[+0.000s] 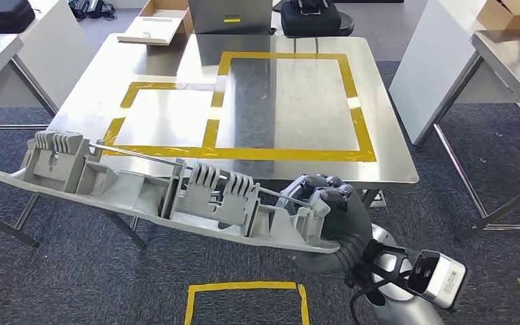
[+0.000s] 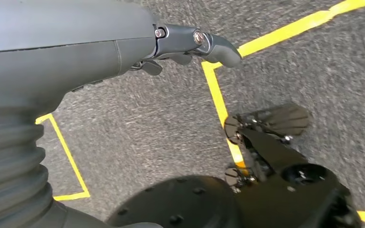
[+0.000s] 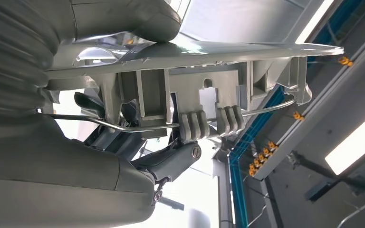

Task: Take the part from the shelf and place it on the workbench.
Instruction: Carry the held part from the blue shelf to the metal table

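the right hand (image 1: 325,206) has its fingers (image 3: 171,161) wrapped round one end of the part (image 1: 142,186), a long grey moulded plastic piece with ribbed clips and a thin metal rod, held level above the carpet just before the steel bench (image 1: 393,166). the left hand (image 2: 190,42) hangs with fingers open, holding nothing.

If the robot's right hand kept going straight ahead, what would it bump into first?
Probably the near edge of the steel workbench. The right hand holds the long grey part just short of it, though heights are hard to judge.
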